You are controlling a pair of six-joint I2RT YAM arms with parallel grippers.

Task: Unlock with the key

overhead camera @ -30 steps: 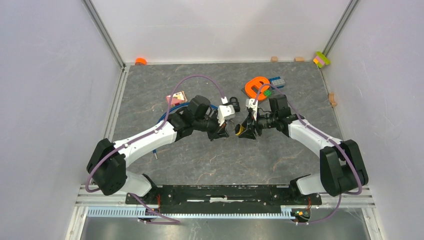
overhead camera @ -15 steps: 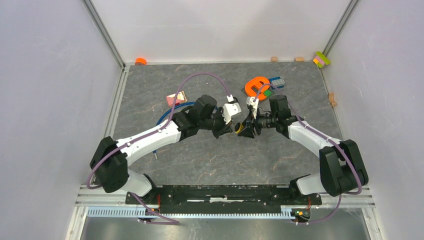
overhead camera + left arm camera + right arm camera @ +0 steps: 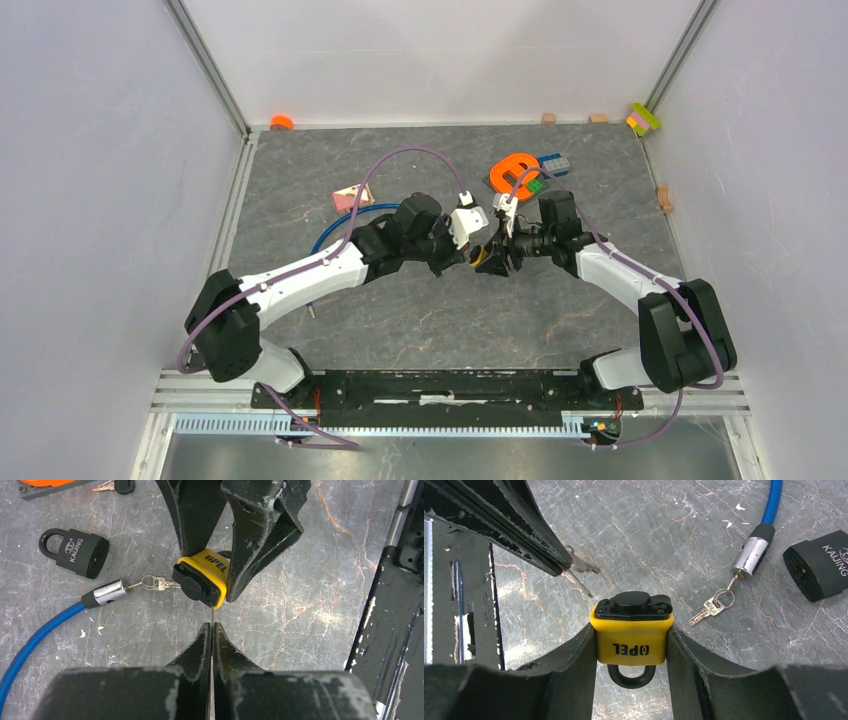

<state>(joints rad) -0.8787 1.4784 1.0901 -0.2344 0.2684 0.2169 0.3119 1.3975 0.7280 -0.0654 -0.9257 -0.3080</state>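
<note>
My right gripper (image 3: 631,626) is shut on a yellow padlock (image 3: 631,642) marked OPEL and holds it by its sides above the table. The padlock's black capped end (image 3: 633,605) points away from the wrist, and its shackle hangs between the fingers. My left gripper (image 3: 211,626) is shut on a thin silver key (image 3: 578,585), with more keys on a ring behind it. The key's tip sits just beside the left corner of the black cap; touching or not, I cannot tell. From above, the two grippers (image 3: 462,252) (image 3: 492,258) meet nose to nose at mid-table.
A black KAIJING padlock (image 3: 80,552) lies on the table. Beside it lies a blue cable lock (image 3: 40,630) with a small bunch of keys (image 3: 156,584) in its end. An orange object (image 3: 514,172), toy bricks (image 3: 556,163) and a pink block (image 3: 350,197) sit farther back.
The left arm has edged slightly right and brought its key a little closer to the yellow padlock. The right arm and the padlock have stayed put.
</note>
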